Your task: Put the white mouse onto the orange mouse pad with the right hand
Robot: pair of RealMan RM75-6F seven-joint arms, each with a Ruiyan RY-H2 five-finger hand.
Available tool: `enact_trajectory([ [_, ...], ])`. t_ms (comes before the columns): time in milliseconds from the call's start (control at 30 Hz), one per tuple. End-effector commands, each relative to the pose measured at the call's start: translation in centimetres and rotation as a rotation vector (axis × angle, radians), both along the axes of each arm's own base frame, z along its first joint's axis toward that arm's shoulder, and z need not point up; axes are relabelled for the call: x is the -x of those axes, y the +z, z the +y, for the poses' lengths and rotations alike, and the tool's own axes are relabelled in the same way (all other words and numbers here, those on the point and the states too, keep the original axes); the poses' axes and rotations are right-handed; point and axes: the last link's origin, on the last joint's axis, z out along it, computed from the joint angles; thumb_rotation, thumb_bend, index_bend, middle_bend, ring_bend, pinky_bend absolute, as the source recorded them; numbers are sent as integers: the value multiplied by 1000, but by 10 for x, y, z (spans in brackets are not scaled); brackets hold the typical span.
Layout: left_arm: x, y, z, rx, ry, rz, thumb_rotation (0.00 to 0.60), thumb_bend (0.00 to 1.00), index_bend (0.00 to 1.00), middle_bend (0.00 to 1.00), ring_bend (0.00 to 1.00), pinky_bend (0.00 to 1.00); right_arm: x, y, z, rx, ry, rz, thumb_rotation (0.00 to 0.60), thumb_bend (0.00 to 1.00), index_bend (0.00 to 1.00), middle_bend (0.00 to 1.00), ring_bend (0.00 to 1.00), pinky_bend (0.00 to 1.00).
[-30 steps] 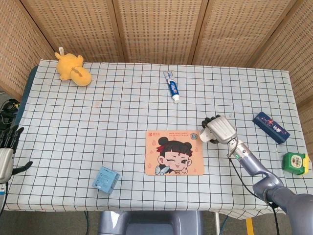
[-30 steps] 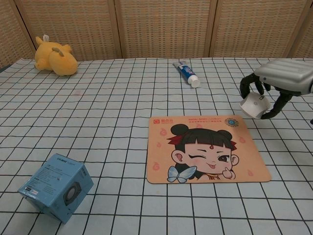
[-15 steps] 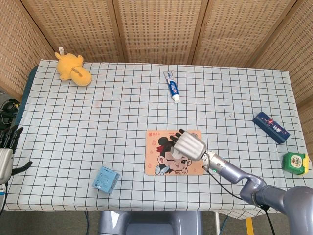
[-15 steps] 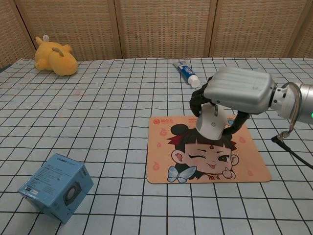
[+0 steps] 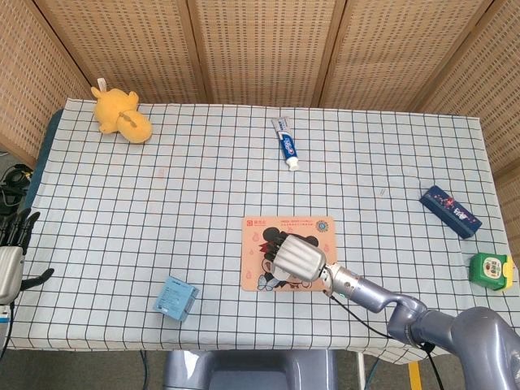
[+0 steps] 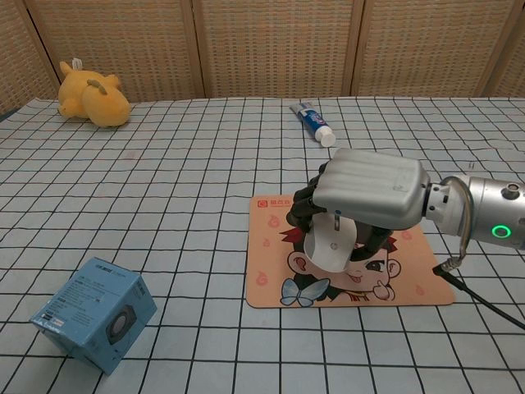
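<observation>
My right hand (image 6: 365, 193) (image 5: 297, 258) hovers over the middle of the orange mouse pad (image 6: 418, 283) (image 5: 253, 231) and grips the white mouse (image 6: 330, 245) from above, fingers curled round its sides. The mouse hangs low over the pad's cartoon face; whether it touches the pad I cannot tell. In the head view the hand hides part of the mouse. My left hand (image 5: 11, 252) is at the far left edge of the head view, off the table, fingers apart and holding nothing.
A blue box (image 6: 94, 313) (image 5: 175, 296) lies front left. A yellow plush toy (image 6: 90, 96) (image 5: 120, 114) sits at the back left, a toothpaste tube (image 6: 312, 122) (image 5: 285, 145) at the back centre. A dark blue box (image 5: 450, 210) and a green tape measure (image 5: 491, 270) lie at the right.
My right hand carried the white mouse from right of the pad leftward and toward me, over the pad, and lowered it over the pad's middle. The left hand has not moved.
</observation>
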Motion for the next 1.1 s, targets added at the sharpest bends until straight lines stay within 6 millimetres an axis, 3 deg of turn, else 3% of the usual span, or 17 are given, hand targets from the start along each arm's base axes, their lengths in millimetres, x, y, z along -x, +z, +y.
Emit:
enact_trajectory([
  [33,0,0,0,3,5,1,600,0,0,0,0,0,-1,-3,0,-3,7,-6,600,291,770,585,526,530],
  [467,0,0,0,4,10,3,600,0,0,0,0,0,7,-10,-7,11,83,47,600,290,774,585,526,527],
  [867,-1,-1,1,9,4,-1,600,0,0,0,0,0,21,-1,-17,29,107,115,600,290,774,574,517,467],
  [933,-1,-1,1,9,5,-2,600,0,0,0,0,0,22,0,-17,30,114,124,600,289,767,562,501,433],
  [1100,-1,-1,0,9,3,-3,600,0,0,0,0,0,26,0,-16,35,114,139,600,238,654,420,356,205],
])
